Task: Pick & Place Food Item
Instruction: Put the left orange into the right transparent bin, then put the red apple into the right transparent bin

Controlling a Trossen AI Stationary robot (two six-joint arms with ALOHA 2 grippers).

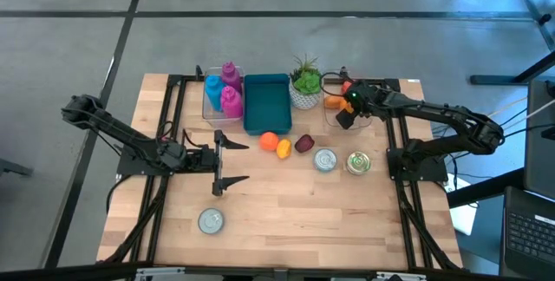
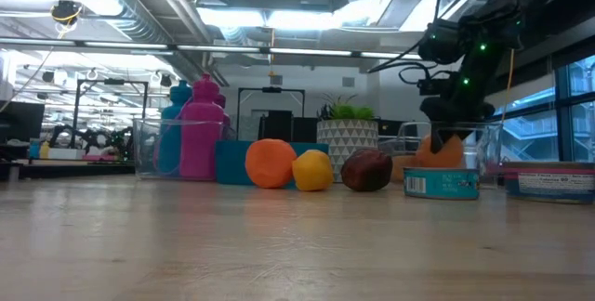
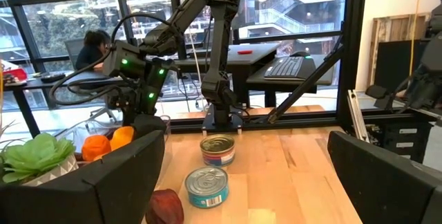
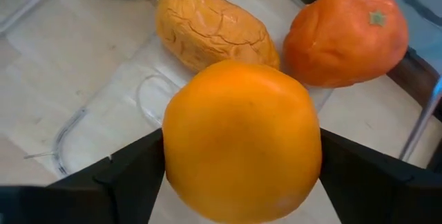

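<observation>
Orange fruit (image 4: 242, 141) between right gripper (image 4: 242, 172) fingers
Jaws flank it inside the clear bin (image 1: 334, 116); left gripper (image 1: 227, 161) gapes, empty.

Seen from above, the light is even and soft; the counter (image 1: 303, 212) is pale and clear, with only faint shadows under the arms. In the low view, ceiling lamps (image 2: 279, 13) blaze white overhead and wash out, while the near counter surface is blurred and the fruit stands in focus, lit from behind and above. The left wrist view faces bright windows (image 3: 290, 16), so the arm before them goes dark, and the near fingers (image 3: 103, 182) are soft. In the right wrist view the orange (image 4: 242, 141) is sharp, with a dull sheen.
</observation>
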